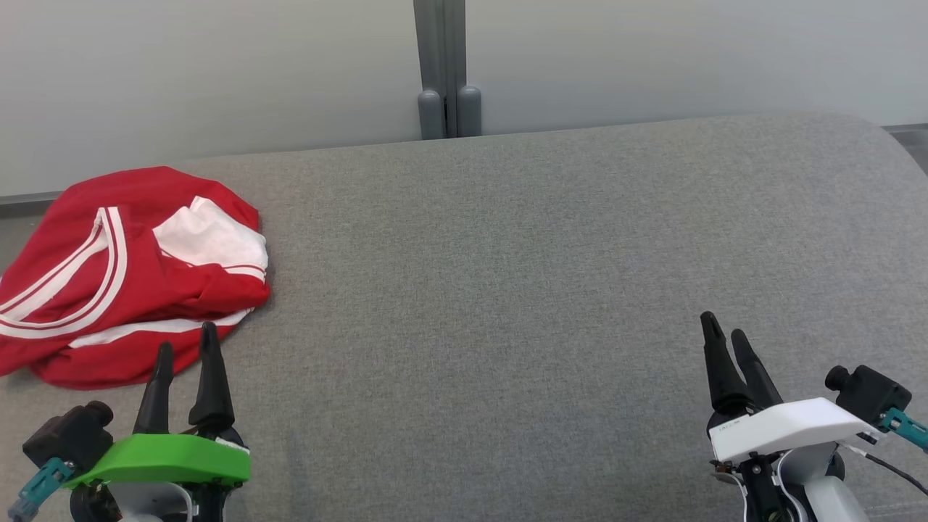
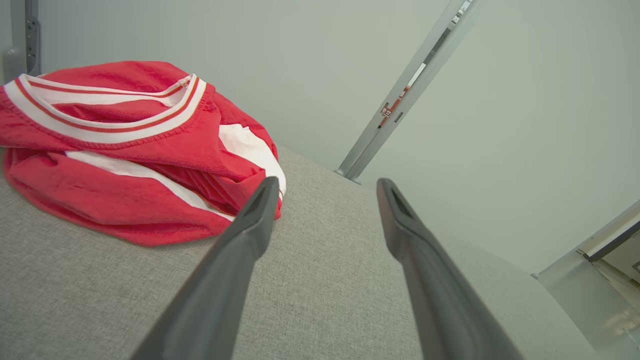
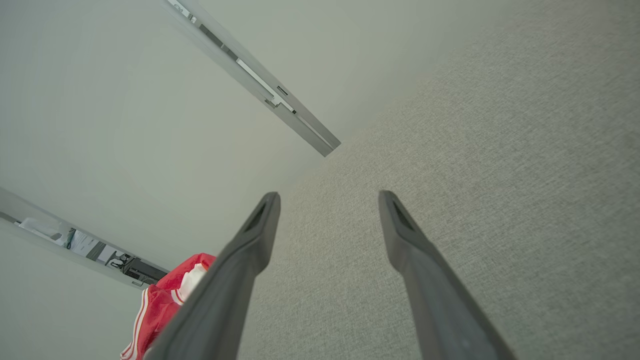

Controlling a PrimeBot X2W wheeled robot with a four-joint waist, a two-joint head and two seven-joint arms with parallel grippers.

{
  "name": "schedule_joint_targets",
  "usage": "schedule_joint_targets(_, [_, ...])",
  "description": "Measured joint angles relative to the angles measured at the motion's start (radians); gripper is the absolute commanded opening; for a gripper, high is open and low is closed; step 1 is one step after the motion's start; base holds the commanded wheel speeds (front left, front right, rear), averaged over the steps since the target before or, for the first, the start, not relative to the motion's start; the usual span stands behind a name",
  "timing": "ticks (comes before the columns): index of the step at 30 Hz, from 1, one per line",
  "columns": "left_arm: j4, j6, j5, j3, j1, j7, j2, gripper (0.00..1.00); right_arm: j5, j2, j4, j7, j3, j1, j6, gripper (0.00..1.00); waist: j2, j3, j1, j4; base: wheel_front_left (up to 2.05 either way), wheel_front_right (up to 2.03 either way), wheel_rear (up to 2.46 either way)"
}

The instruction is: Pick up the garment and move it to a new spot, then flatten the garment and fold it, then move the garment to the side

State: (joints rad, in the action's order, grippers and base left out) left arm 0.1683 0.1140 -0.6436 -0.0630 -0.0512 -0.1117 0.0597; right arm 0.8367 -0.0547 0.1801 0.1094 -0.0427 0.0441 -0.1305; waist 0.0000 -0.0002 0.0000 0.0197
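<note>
- The red sports shirt (image 1: 123, 275), trimmed with white stripes and white panels, is lying crumpled in a heap at about nine o'clock in the head view, at the left end of the grey fabric cushion (image 1: 507, 290).
- Its far edge is reaching towards the cushion's back rim, and its near edge is bulging towards six o'clock.
- The left gripper (image 1: 187, 337), wearing a green cover (image 1: 167, 458), is hovering at seven o'clock just beside the shirt. Its fingertips are overlapping the shirt's near hem in the head view, and I cannot tell whether they are touching the cloth.
- In the left wrist view its fingers are standing spread and released, grasping nothing, with the shirt at ten o'clock.
- The right gripper (image 1: 723, 325), wearing a white cover (image 1: 790, 428), is waiting at four o'clock, well apart from the shirt, over bare cushion.
- Its fingers are likewise standing released, holding nothing.
- A grey post (image 1: 448, 72) is rising at twelve o'clock against the pale wall (image 1: 217, 72).
</note>
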Motion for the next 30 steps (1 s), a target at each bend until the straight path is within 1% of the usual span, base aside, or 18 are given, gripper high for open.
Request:
schedule_joint_targets(13, [-0.009, -0.001, 0.154, 0.031, 0.010, -0.035, 0.011, 1.00, -0.143, -0.007, -0.006, 0.035, -0.024, -0.010, 0.000, 1.00, 0.0000, 0.001, 0.0000, 0.006, 0.00, 0.00, 0.00])
schedule_joint_targets(30, [-0.009, -0.009, 0.312, 0.048, 0.015, -0.075, 0.024, 1.00, -0.303, -0.008, -0.017, 0.077, -0.048, -0.015, 0.000, 1.00, 0.0000, 0.001, 0.0000, 0.017, 0.00, 0.00, 0.00])
